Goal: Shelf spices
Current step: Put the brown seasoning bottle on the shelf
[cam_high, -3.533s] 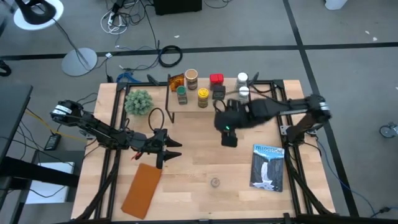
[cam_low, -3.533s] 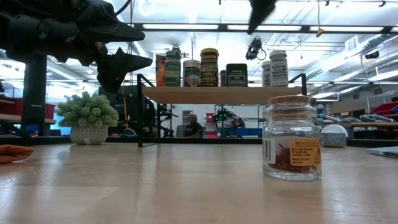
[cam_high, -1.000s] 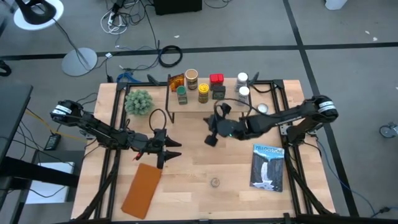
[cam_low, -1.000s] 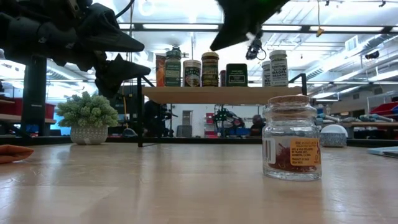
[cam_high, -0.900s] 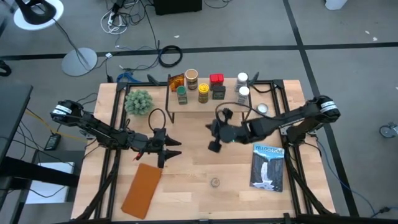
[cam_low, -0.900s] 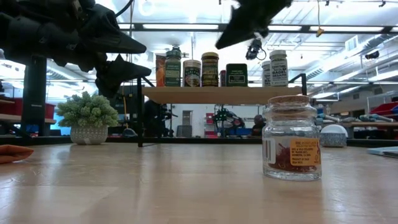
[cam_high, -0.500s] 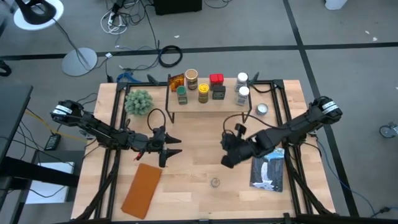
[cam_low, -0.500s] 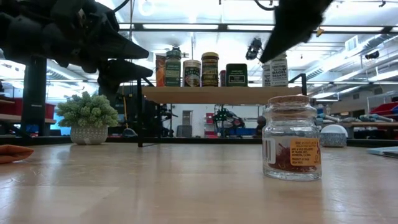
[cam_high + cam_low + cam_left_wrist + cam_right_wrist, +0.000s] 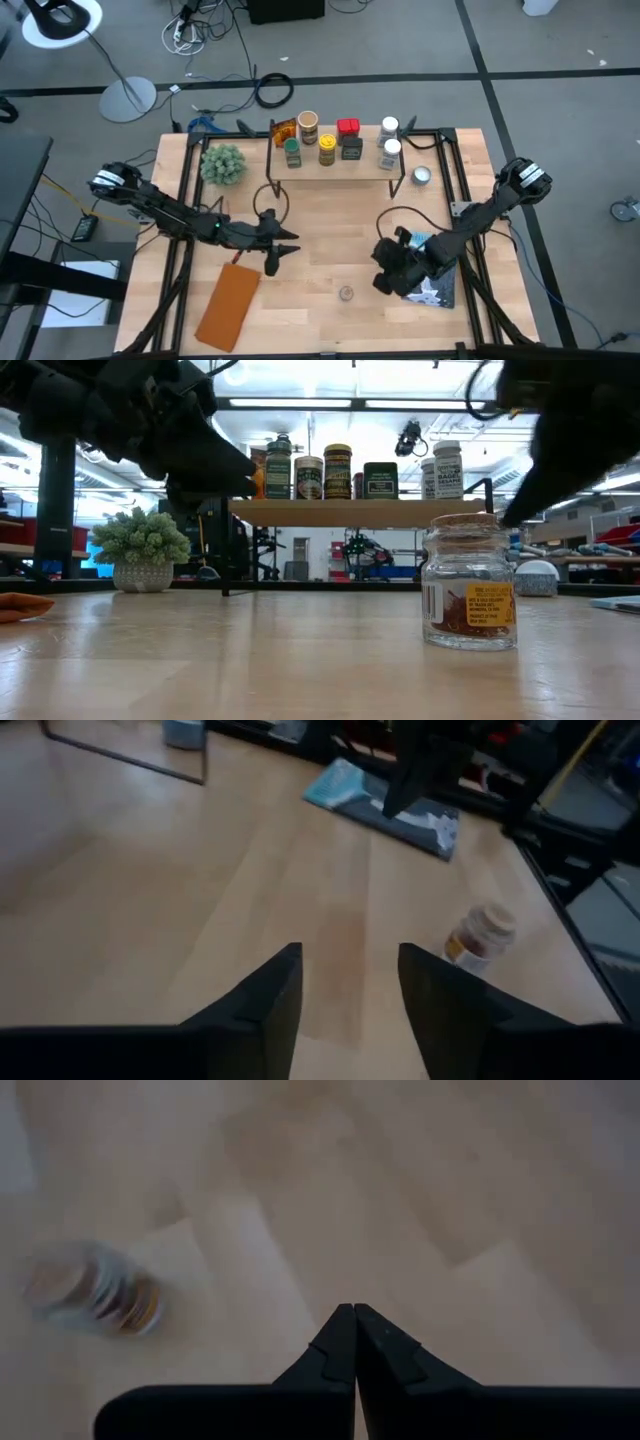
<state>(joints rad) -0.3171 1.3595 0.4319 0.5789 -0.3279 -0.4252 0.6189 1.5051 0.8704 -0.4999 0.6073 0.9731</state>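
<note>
One cork-lidded glass jar (image 9: 345, 293) stood alone on the front part of the table (image 9: 310, 215), well apart from the shelf (image 9: 335, 168), where the other spices (image 9: 327, 152) were already lined up in a row. The step in hand seemed to be the pick-up of this last jar. To do it well, I think the fingers should come down on both sides of the glass body, below the cork, with the jar centred between them, and close gently so the jar does not tip or slide on the smooth wood; then it must be lifted high enough to pass over the shelf edge without hitting the jars that stand there. Going from left to right: the left arm reached low across the table, and the left gripper (image 9: 272, 254) hung above bare wood beside the orange pouch (image 9: 229, 304), to the left of the jar, with its fingers (image 9: 262, 1003) moderately apart and nothing between them. The right arm bent down from the right side, and the right gripper (image 9: 388, 280) was just to the right of the jar, next to the blue-and-white packet (image 9: 438, 281), with its fingers (image 9: 341, 1342) pressed fully together and empty.
</note>
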